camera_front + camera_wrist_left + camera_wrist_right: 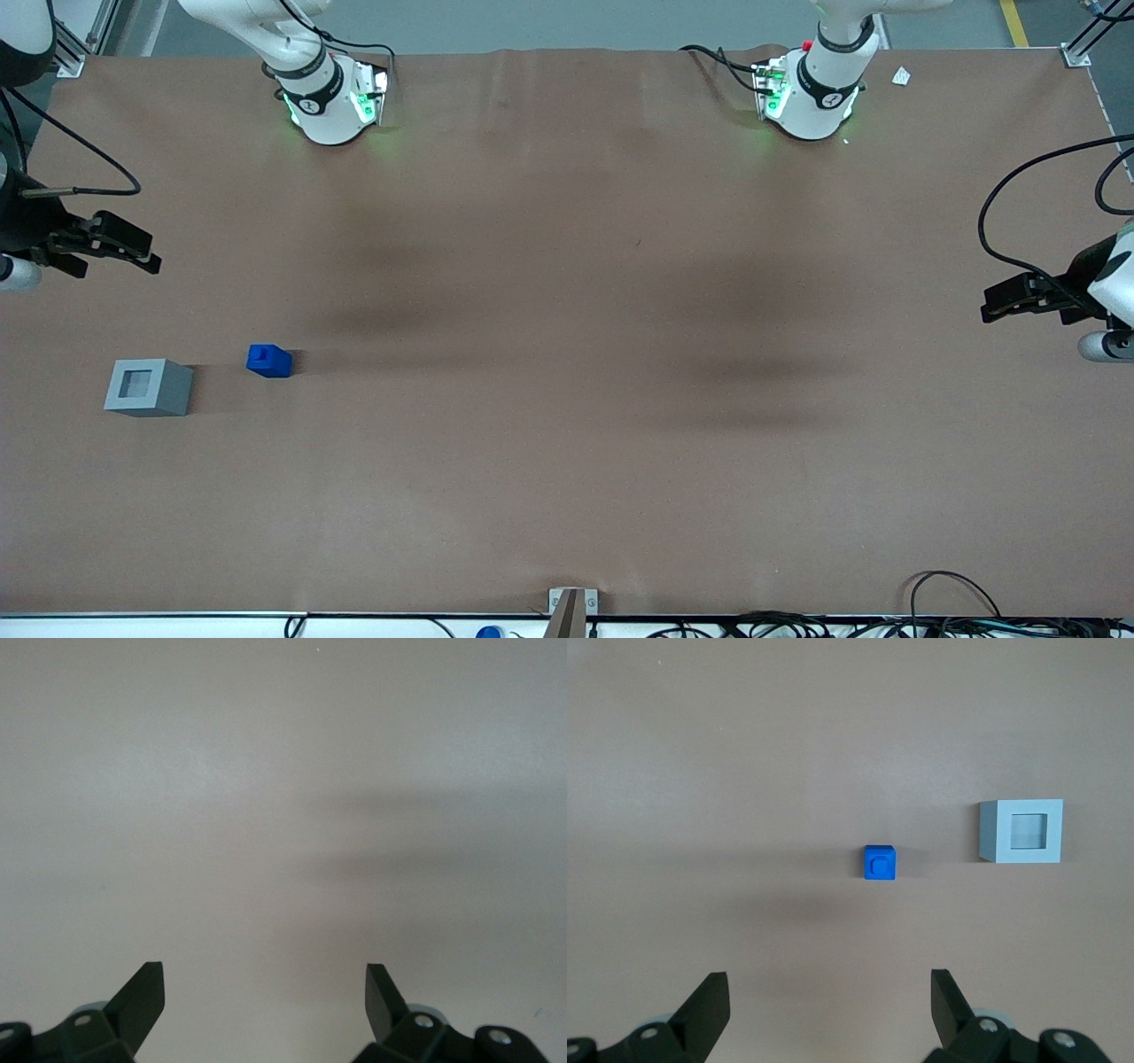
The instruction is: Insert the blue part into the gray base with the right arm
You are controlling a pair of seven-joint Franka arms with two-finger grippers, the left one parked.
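Below the claw (828, 1005), well apart from it, the blue part (879, 861) sits alone on the brown table (567, 443), stub end up as the wrist camera shows it. The gray base (1021, 831) stands beside the part, with a clear gap of table between the two, its square hole facing upward. From the front, the claw (133, 251) hangs at the working arm's end of the table, and both things lie nearer to the front camera than it does, the base closer to the camera than the part.

By my reckoning the job is at its very start: the approach, with nothing grasped. Next the right arm (27, 221) must carry the claw over the blue part and come down with a finger on either side of it, square to its flat faces.

Its fingers (709, 1005) stand wide apart, far wider than the part. They hold nothing and touch nothing; only bare table shows between them.
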